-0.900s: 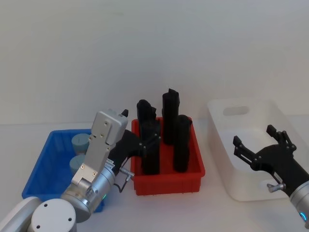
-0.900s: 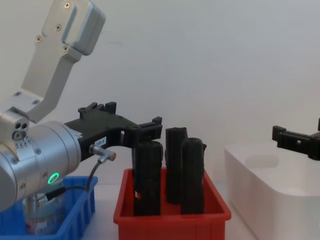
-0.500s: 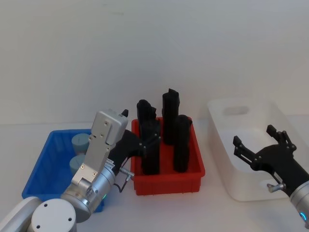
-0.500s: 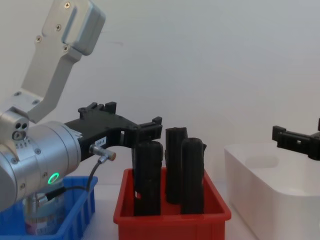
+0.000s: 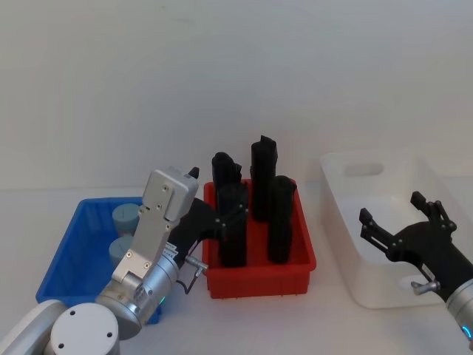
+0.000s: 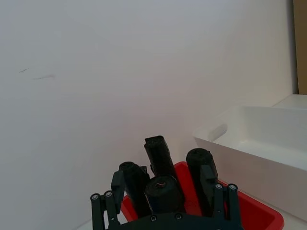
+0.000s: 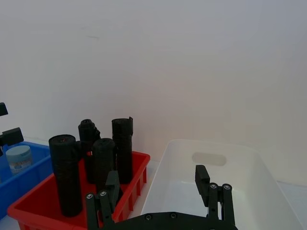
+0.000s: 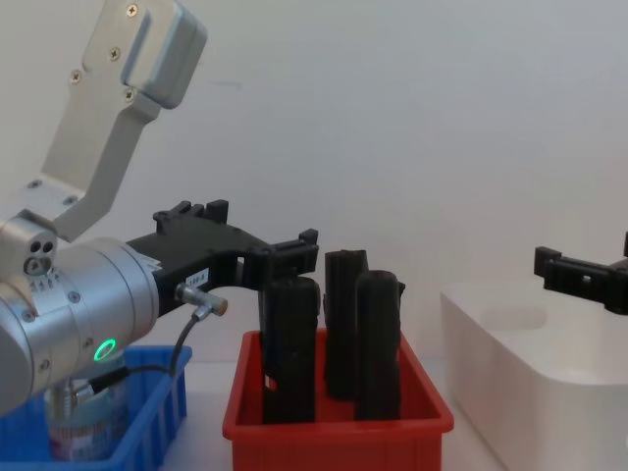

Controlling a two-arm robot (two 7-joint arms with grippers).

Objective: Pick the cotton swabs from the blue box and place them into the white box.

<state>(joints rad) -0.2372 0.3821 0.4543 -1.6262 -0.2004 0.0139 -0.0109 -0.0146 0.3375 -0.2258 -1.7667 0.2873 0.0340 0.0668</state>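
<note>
- Nothing differs from earlier: your left gripper (image 5: 214, 196) hangs at the red bin (image 5: 259, 275), right gripper (image 5: 397, 211) over the white box (image 5: 334, 164), fingers wide, empty.
- Both cotton swabs (image 5: 124, 216) sit in the blue box (image 5: 70, 248), left; none transferred.

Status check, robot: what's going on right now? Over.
Left gripper open, empty, by the red bin. Right gripper open over the white box. Two cotton swabs sit in the blue box. Tall black blocks stand between the boxes.

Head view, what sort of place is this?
Likely a robot test bench: plain white table, blue box, red bin and white box in a row, left hand and right hand open over them.
</note>
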